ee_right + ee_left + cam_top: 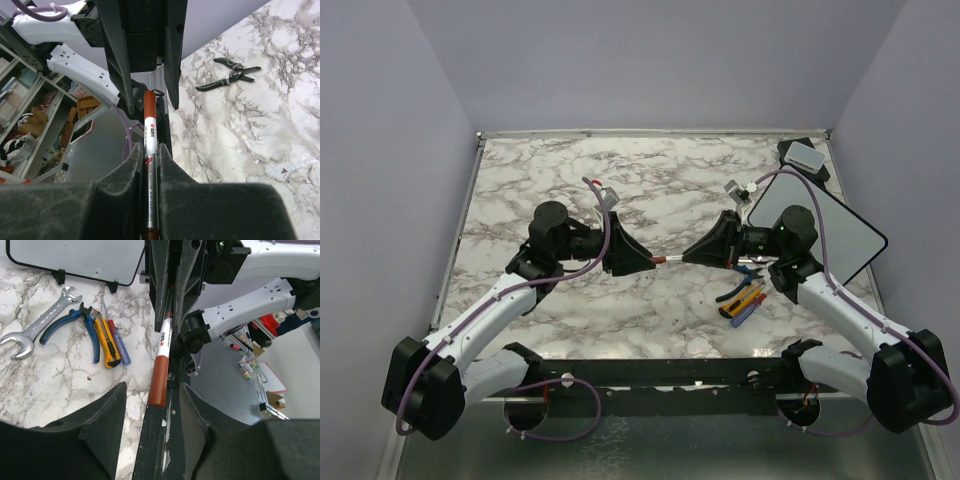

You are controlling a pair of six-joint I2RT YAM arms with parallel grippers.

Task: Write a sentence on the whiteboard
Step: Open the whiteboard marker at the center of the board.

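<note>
Whiteboard (855, 240) sits at the right edge of the worktop (540, 170), turned at an angle, with one corner reaching toward the middle. Its surface shows pale and glossy inside a thin black frame (any writing on it is too faint to make out). Whether it lies flat or is propped up I cannot tell.

Over the middle of the worktop the two arms meet nose to nose. The right gripper (150, 165) is clamped tight on the barrel of a marker (149, 145), its fingers pressed against both sides. The marker points straight at the left gripper (152, 390), and its red-brown cap (158, 380) reaches in between that gripper's fingers. Those fingers stand apart on either side of the cap, with a gap on each side, so the left gripper is parted and touches nothing.

A small cluster of tools lies near the whiteboard, toward the front edge of the worktop: a wrench (37, 325), blue-handled pliers (82, 315), a yellow utility knife (107, 342) and a screwdriver (117, 342), the last two side by side. A grey-white block (807, 155) on a black base sits in the far right corner. Dark cutters (230, 75) lie alone on the marble, seen only in the right wrist view.
</note>
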